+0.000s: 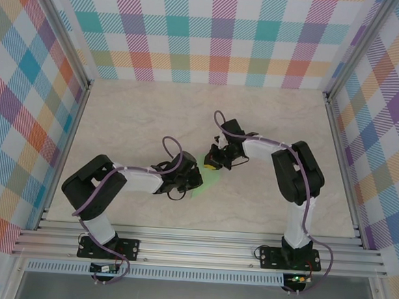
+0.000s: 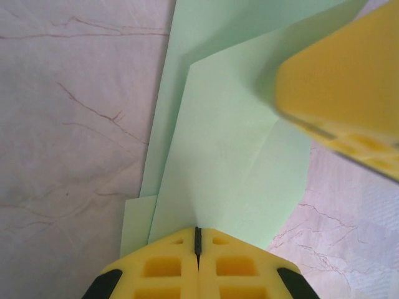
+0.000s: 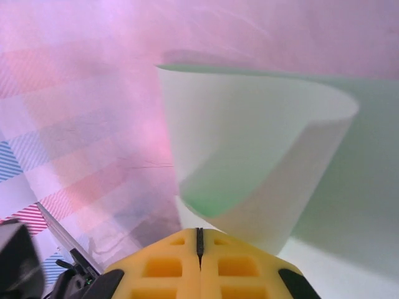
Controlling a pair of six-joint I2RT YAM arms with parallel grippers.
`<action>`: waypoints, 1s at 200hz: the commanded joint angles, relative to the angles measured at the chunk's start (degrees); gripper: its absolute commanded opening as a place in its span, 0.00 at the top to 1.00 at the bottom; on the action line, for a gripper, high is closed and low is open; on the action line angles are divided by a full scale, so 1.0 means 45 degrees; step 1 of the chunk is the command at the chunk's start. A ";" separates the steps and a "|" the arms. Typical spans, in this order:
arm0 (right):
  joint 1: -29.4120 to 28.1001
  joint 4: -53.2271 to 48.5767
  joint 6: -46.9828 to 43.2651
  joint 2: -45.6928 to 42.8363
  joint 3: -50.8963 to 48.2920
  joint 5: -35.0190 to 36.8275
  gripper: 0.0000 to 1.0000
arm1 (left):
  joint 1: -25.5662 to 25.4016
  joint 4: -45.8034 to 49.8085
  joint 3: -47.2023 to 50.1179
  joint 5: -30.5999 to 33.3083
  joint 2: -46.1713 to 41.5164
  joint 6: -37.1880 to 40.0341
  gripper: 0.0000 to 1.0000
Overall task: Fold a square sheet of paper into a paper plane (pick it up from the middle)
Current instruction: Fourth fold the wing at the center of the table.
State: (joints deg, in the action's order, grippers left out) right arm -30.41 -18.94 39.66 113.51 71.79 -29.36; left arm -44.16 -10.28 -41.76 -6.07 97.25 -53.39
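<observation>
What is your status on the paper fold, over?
Left gripper shut on edge of pale-green square paper sheet. Right gripper shut on its curled-up flap. Nothing in the way.

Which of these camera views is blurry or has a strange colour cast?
Right wrist view: a pink-purple cast over the background, and the sheet of paper looks soft. Left wrist view: a yellow finger at upper right is badly out of focus. Top external view: even light, sharp, no glare.
</observation>
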 commanded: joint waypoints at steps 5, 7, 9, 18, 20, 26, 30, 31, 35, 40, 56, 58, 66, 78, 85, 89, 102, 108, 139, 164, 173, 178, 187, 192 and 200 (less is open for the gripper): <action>0.0022 0.0441 -0.0442 -0.1094 -0.0078 -0.0213 0.98 | -0.0062 0.1493 0.0482 0.0255 0.0331 -0.0055 0.96; 0.0006 0.0493 -0.0422 -0.1131 -0.0168 -0.0218 0.98 | -0.0053 0.1486 0.0474 0.0264 0.0339 -0.0052 0.96; -0.0008 0.0585 -0.0402 -0.1155 -0.0239 -0.0219 0.99 | -0.0060 0.1461 0.0457 0.0232 0.0355 -0.0051 0.96; -0.0038 0.0934 -0.0302 -0.1273 -0.0616 -0.0300 0.99 | -0.0067 0.1511 0.0374 0.0196 0.0435 -0.0018 0.96; -0.0038 0.0978 -0.0279 -0.1278 -0.0688 -0.0318 0.99 | -0.0059 0.1520 0.0349 0.0181 0.0453 -0.0013 0.96; -0.0086 0.1182 -0.0220 -0.1314 -0.0904 -0.0402 0.99 | -0.0066 0.1576 0.0265 0.0177 0.0510 0.0007 0.96; -0.0113 0.1291 -0.0188 -0.1333 -0.1037 -0.0436 0.99 | -0.0064 0.1565 0.0247 0.0159 0.0534 0.0037 0.96; -0.0134 0.1295 -0.0194 -0.1336 -0.1063 -0.0441 0.99 | -0.0067 0.1564 0.0242 0.0158 0.0545 0.0032 0.96; -0.0187 0.1345 -0.0186 -0.1348 -0.1148 -0.0432 0.99 | -0.0068 0.1590 0.0220 0.0144 0.0556 0.0042 0.96; -0.0242 0.1356 -0.0203 -0.1339 -0.1228 -0.0392 0.99 | -0.0076 0.1584 0.0200 0.0138 0.0573 0.0047 0.96; -0.0396 0.1598 -0.0229 -0.1263 -0.1428 -0.0518 0.99 | -0.0075 0.1581 0.0252 0.0169 0.0556 0.0034 0.96; -0.0406 0.1618 -0.0222 -0.1246 -0.1438 -0.0499 0.99 | -0.0085 0.1577 0.0260 0.0174 0.0542 0.0029 0.96; -0.0448 0.1564 -0.0192 -0.1178 -0.1475 -0.0331 0.99 | -0.0081 0.1597 0.0274 0.0191 0.0515 0.0040 0.96; -0.0471 0.1673 -0.0234 -0.1070 -0.1536 -0.0289 0.99 | -0.0079 0.1592 0.0295 0.0177 0.0535 0.0031 0.96; -0.0495 0.1673 -0.0296 -0.0967 -0.1493 -0.0304 0.99 | -0.0080 0.1574 0.0313 0.0164 0.0537 0.0040 0.96; -0.0488 0.1656 -0.0355 -0.0889 -0.1454 -0.0326 0.99 | -0.0082 0.1582 0.0319 0.0157 0.0537 0.0033 0.96; -0.0523 0.1593 -0.0498 -0.0654 -0.1292 -0.0372 1.00 | -0.0087 0.1537 0.0354 0.0157 0.0537 0.0028 0.96; -0.0573 0.1584 -0.0624 -0.0588 -0.1249 -0.0312 1.00 | -0.0089 0.1533 0.0354 0.0156 0.0556 0.0032 0.96; -0.0607 0.1282 -0.0874 -0.0323 -0.1257 0.0713 1.00 | -0.0084 0.1507 0.0321 0.0118 0.0664 0.0048 0.96; -0.0518 0.1629 -0.0845 -0.0194 -0.1528 0.1596 1.00 | -0.0070 0.1636 0.0402 0.0195 0.0594 0.0108 0.96; -0.0442 0.1734 -0.0800 -0.0093 -0.1557 0.1833 1.00 | -0.0086 0.1671 0.0480 0.0217 0.0558 0.0117 0.96; -0.0363 0.1860 -0.0732 -0.0056 -0.1587 0.1889 1.00 | -0.0071 0.1687 0.0505 0.0234 0.0542 0.0135 0.97; -0.0193 0.2074 -0.0636 -0.0016 -0.1655 0.1930 1.00 | -0.0087 0.1770 0.0527 0.0258 0.0518 0.0184 0.97; -0.0084 0.2111 -0.0575 0.0016 -0.1623 0.1970 1.00 | -0.0087 0.1829 0.0545 0.0278 0.0498 0.0204 0.97; 0.0089 0.2149 -0.0553 0.0076 -0.1551 0.1974 1.00 | -0.0085 0.1860 0.0596 0.0311 0.0442 0.0223 0.97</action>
State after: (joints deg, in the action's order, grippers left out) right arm -32.21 -11.60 37.21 112.36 65.19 -23.31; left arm -44.16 -10.28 -41.80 -6.07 97.38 -53.30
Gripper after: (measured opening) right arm 0.045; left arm 0.041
